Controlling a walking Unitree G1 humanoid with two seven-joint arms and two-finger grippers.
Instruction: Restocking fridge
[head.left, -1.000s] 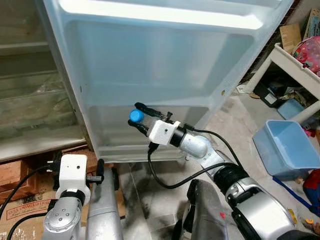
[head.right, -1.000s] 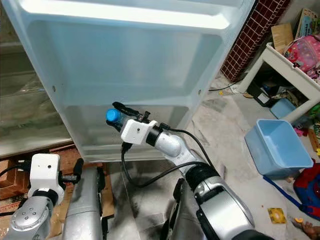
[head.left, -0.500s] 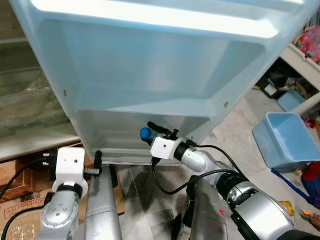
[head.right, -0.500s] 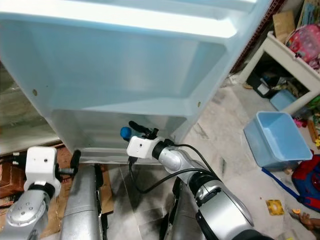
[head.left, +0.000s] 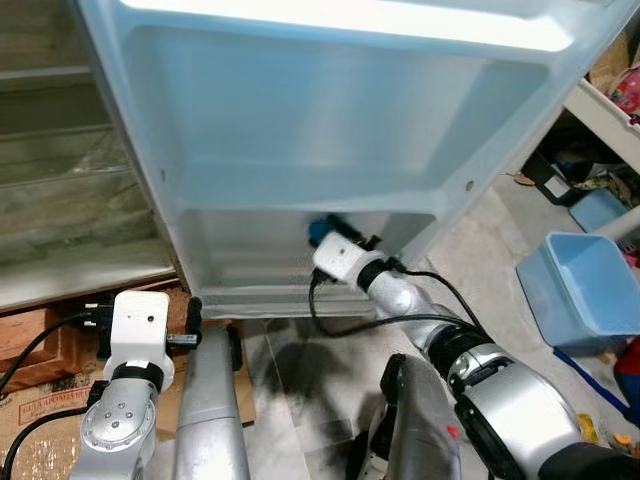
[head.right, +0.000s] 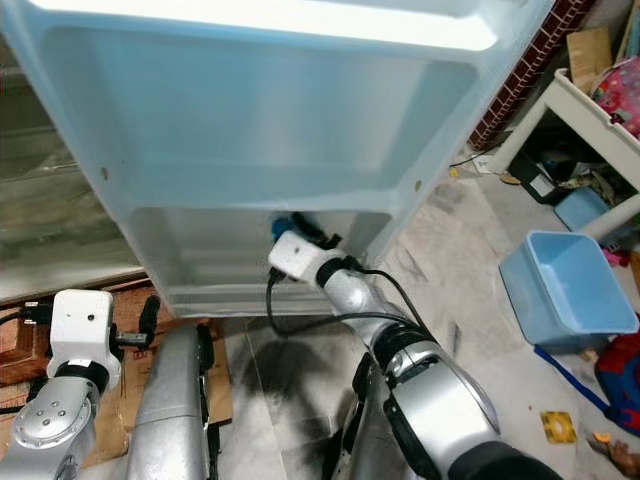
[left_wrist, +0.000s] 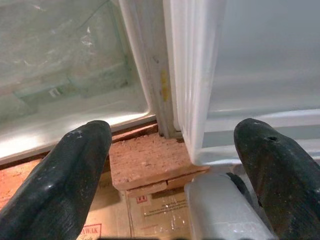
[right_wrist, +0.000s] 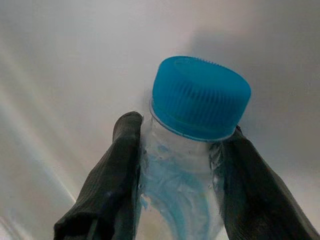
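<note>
**a:** so what's the right arm reaching for down there?

**b:** the right gripper (right_wrist: 177, 165) has its two black fingers clamped on the neck of a clear plastic bottle with a ribbed blue screw cap (right_wrist: 200, 97). from the head cameras you can see it pushed into the lowest bin of the pale white plastic fridge door (head.left: 330, 130), with the blue cap (head.left: 318, 229) just poking out past the white wrist block. my guess is that pocket is where the bottle is meant to stand, so this looks like the placing step.

**a:** why grab it by the neck though?

**b:** probably so the body can drop behind the bin's front lip without the fingers getting in the way. the wall behind the cap looks close in the wrist view, but i can't tell if the bottle's base is resting on the bin floor yet.

**a:** and the left arm?

**b:** the left gripper (left_wrist: 172, 165) hangs low by the door's hinge edge, fingers spread wide apart, nothing between them. it's looking at the reddish brick block (left_wrist: 147, 162) under the fridge corner and the flattened brown cardboard box (left_wrist: 155, 212) on the floor. seems parked out of the way so it doesn't bump the door.
</note>
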